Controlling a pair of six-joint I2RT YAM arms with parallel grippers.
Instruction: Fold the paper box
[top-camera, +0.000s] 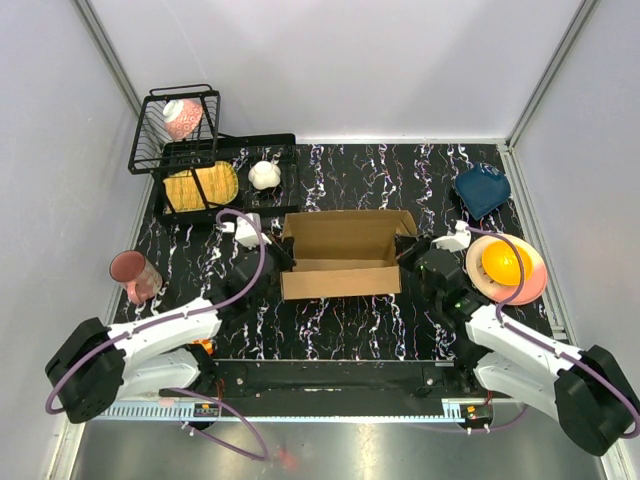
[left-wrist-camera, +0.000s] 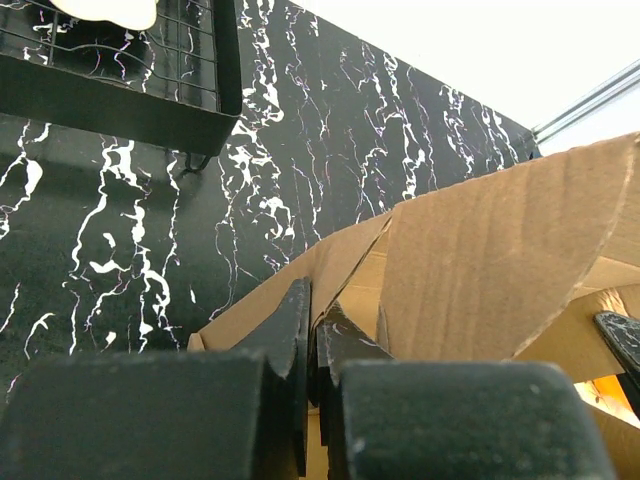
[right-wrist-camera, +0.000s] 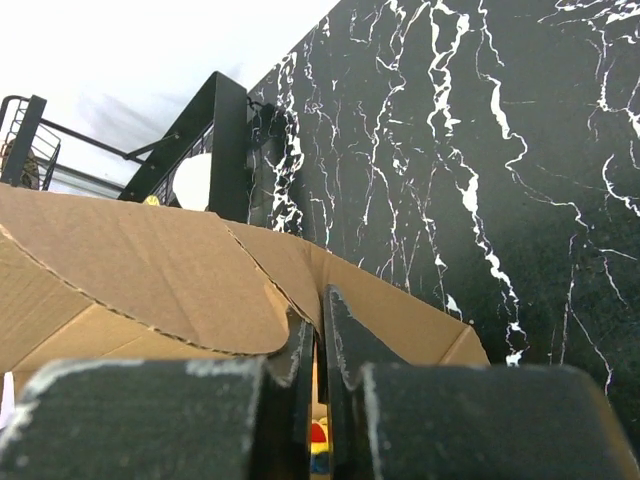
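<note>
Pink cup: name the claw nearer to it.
Left. The left claw pinches the paper box's end nearest the pink cup; the right claw pinches the opposite end.

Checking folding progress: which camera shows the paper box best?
Top external: the whole paper box shows, walls raised. The left wrist view shows only cardboard flaps pinched by the left claw; the right wrist view shows only a wall edge in the right claw.
</note>
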